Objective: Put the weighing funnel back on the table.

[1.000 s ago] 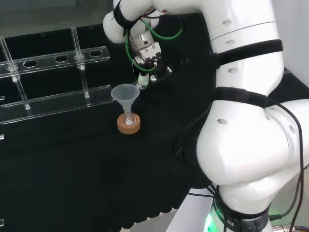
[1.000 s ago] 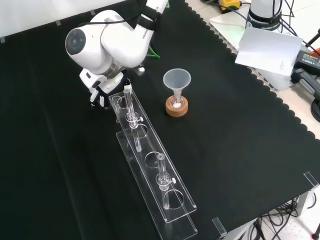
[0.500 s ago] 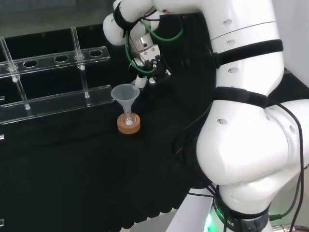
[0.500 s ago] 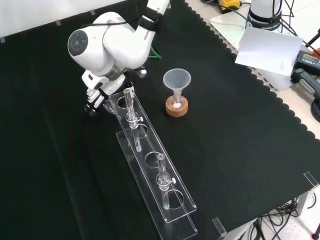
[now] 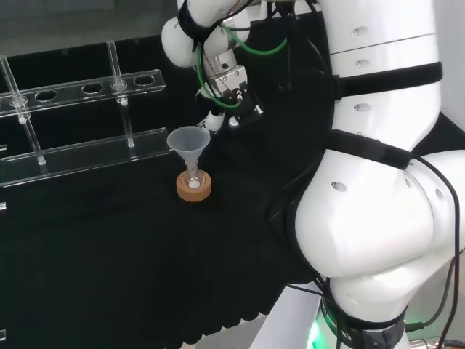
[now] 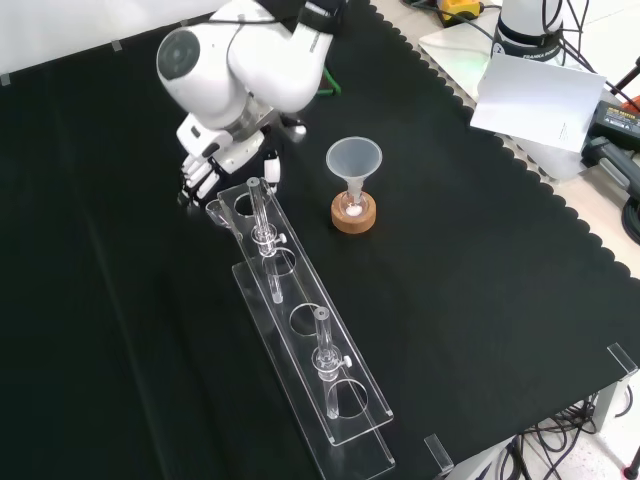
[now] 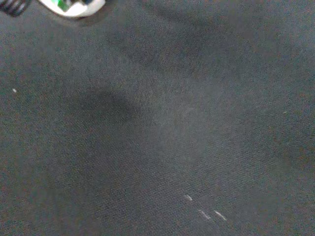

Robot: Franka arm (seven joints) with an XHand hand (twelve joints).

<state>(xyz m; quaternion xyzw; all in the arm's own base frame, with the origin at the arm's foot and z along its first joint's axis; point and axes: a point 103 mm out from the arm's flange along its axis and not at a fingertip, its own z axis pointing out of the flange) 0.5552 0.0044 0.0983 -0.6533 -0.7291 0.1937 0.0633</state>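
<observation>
Placement looks done: small clear piece, likely weighing funnel (image 6: 214, 209), lies on cloth (image 6: 120, 330) beside rack (image 6: 300, 320); hand (image 6: 212, 155) above it, fingers (image 6: 192, 180) relaxed, empty.

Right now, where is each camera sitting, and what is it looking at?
Head view: behind and above the arm's base, looking over the white arm at the hand and funnel.
Front view: in front, looking down on the cloth; arm and hand reach in from the top.
Wrist view: at the wrist, facing cloth; a blurred bit of hand shows.
Head and front share the funnel, cork ring and rack.
</observation>
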